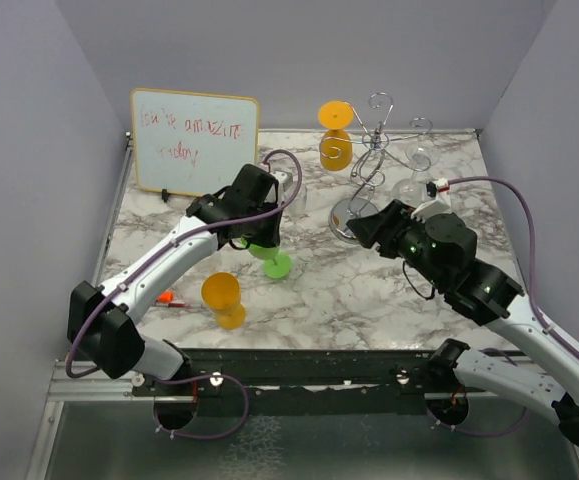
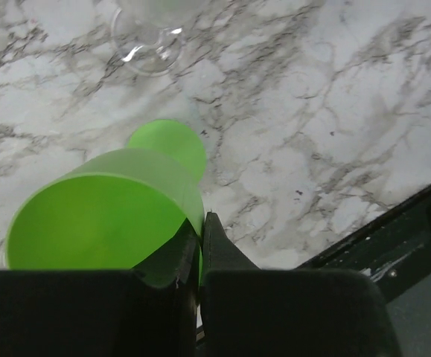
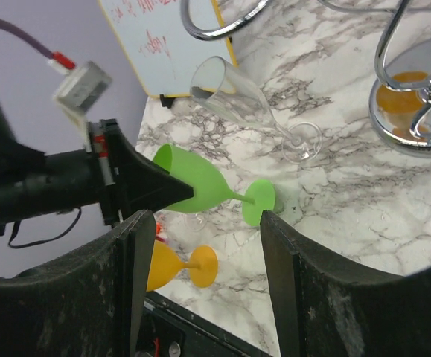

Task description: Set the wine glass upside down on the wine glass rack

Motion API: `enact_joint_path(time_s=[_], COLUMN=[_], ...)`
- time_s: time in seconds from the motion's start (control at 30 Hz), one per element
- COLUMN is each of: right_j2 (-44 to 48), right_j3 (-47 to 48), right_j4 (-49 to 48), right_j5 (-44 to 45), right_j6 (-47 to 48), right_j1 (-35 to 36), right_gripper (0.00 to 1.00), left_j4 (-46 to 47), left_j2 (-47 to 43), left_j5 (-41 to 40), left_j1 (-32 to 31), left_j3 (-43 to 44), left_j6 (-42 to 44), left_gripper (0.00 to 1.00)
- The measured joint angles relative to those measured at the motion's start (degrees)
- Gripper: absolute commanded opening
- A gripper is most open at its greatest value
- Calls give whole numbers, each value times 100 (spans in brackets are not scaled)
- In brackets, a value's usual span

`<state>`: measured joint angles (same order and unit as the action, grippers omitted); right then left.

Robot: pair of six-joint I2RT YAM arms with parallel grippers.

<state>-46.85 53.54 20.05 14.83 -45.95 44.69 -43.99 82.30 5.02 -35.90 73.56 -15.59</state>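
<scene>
Near table (image 2: 312, 111) centre, left hand (image 2: 197, 224) grips green glass (image 2: 103, 216).

Left wrist camera, as I see it from the console. My left gripper (image 2: 200, 223) fills the lower edge, its two black fingers (image 2: 226, 256) pinched together on the rim of the green wine glass (image 2: 103, 216). The bowl's mouth opens toward the lens, and its round foot shows just beyond. Top: the foot of a clear glass (image 2: 149, 46) on the marble tabletop (image 2: 334, 111). Lower right: a black frame (image 2: 394, 249).
</scene>
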Motion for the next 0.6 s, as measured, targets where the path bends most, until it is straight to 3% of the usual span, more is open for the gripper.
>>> enact_joint_path(time_s=[0.27,0.6], right_j2=[105,483], right_j3=[-651,-1414], right_j4=[131,365], right_j5=[81,101], right_j6=[-1296,-3189], right_j1=[0,0], right_gripper=[63,67], left_j4=[946,2562], left_j2=[-907,-1952], left_j5=[885,638], left_j1=[-140,-754], left_j3=[-339,-1720], left_j6=[-151,-411], left_gripper=[0,0])
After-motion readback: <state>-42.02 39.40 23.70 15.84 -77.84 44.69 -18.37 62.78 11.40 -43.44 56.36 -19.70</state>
